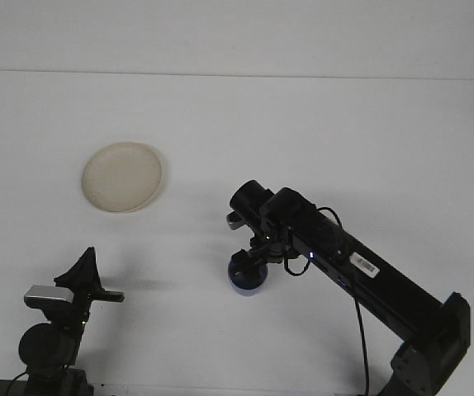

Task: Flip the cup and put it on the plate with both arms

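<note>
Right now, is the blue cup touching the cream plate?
Apart. The front view shows the blue cup under the right gripper, with a wide stretch of bare white table between it and the cream plate.

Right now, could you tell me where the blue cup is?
In the front view, the blue cup stands near the table's centre, under the right gripper, well right of and nearer than the plate.

The right gripper (251, 262) sits over the blue cup (247, 279), hiding most of it, so whether the cup stands upright or inverted cannot be told, nor how the jaws stand. The right arm (386, 289) and the left arm (51, 346) are both cut off by the bottom edge.
</note>
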`<state>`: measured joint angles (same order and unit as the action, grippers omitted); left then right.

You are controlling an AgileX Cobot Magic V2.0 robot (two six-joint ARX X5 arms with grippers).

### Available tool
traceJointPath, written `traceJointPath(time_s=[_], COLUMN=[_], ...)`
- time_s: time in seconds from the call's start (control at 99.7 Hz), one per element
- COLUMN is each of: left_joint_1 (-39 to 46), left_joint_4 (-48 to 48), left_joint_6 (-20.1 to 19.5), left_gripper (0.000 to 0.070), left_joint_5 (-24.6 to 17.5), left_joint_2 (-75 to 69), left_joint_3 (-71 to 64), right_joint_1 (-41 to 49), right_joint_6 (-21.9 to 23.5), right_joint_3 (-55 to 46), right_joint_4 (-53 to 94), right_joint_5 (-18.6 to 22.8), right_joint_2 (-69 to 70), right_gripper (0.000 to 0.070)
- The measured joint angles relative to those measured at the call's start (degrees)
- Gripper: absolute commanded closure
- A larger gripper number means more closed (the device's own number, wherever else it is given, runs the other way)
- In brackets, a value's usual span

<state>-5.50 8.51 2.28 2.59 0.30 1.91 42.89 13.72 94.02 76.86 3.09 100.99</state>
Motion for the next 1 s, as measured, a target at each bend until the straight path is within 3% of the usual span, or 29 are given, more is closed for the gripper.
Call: traceJointPath(time_s=[0.17, 0.351, 0.612, 1.003], left_joint_1=[0.0, 0.0, 0.0, 0.0], left_joint_4=[0.0, 0.02, 0.02, 0.0], left_joint_6=[0.0, 0.0, 0.0, 0.0], left_gripper=[0.0689, 0.0689, 0.0689, 0.0689], left_joint_5=[0.0, 0.0, 0.0, 0.0], left_joint_2=[0.0, 0.0, 0.0, 0.0], left_joint_3=[0.0, 0.0, 0.0, 0.0], right_joint_1=[-3.67, -10.99, -23.93, -38.95], right_joint_6=[-2.23, -5.6, -10.05, -13.55], right_joint_3=[0.02, 0.07, -1.79, -27.19], right_joint_4=[0.0, -0.02, -0.35, -13.92], right_joint_5=[-0.37, -4.33, -4.61, -4.66], right_joint_2=[-6.23, -12.13, -21.31, -44.74], right_gripper=[0.021, 0.021, 0.021, 0.021])
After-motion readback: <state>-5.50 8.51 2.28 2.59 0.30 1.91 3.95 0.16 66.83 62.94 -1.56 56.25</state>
